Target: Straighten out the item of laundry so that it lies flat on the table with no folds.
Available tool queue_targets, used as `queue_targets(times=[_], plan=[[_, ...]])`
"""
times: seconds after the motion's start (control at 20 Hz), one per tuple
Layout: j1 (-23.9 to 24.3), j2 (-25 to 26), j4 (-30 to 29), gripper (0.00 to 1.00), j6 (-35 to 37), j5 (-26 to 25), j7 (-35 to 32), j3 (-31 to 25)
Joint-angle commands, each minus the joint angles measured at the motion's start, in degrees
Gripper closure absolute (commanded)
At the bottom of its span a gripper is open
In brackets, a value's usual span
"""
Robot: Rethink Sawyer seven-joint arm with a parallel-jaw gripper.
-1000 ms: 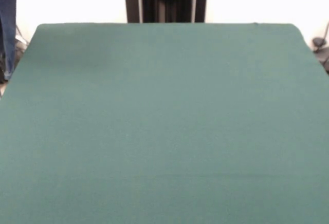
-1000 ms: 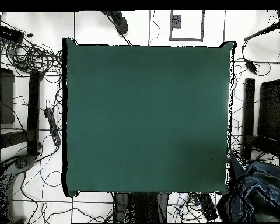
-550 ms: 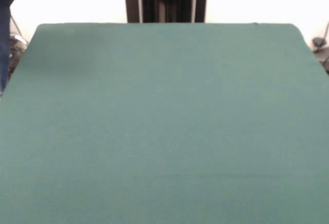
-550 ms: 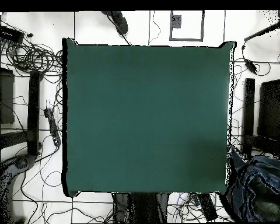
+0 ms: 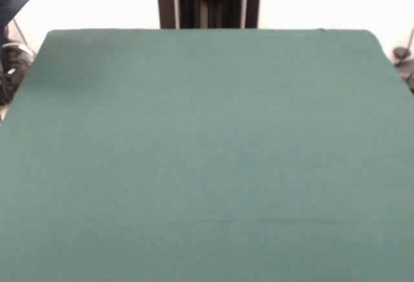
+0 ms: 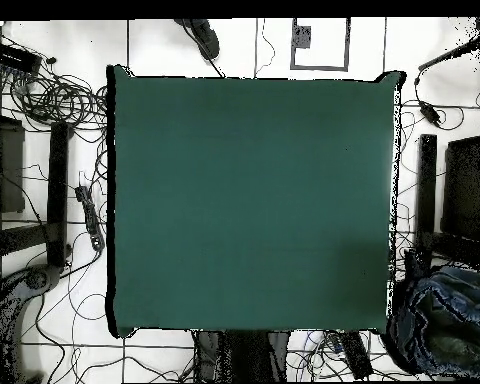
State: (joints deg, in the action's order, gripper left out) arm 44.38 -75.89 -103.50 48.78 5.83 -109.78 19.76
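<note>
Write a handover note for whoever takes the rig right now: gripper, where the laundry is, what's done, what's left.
Gripper: not in view in either camera.
Table: its green top shows in both views, and no laundry lies on it.
Blue denim shows off the table at its corner in the overhead view, by the robot's side; whether it is the jeans or a person's clothing cannot be told.
Done: nothing.
Left: the laundry must reach the table, then be spread flat with no folds.

White tiled floor [image 6: 234,45], tangled cables [image 6: 54,95]
</note>
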Motion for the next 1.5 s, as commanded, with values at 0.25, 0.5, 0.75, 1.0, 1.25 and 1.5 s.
queue_targets(times=[0.25,0.5,0.75,1.0,1.25,1.5], plan=[[-3.0,0.1,-8.5,1.0,-2.2,-0.4,10.0,-7.3],[-5.2,0.2,-11.3,1.0,-5.6,-0.3,6.3,-7.0],[-5.5,1.6,-14.8,1.0,-10.4,1.8,5.8,-8.3],[-4.5,2.3,-17.2,1.0,-14.0,3.1,6.0,-10.4],[-5.7,2.0,-18.5,1.0,-16.4,1.9,2.6,-10.7],[-13.6,0.2,-16.5,1.0,-15.0,-4.4,-8.0,-4.8]])
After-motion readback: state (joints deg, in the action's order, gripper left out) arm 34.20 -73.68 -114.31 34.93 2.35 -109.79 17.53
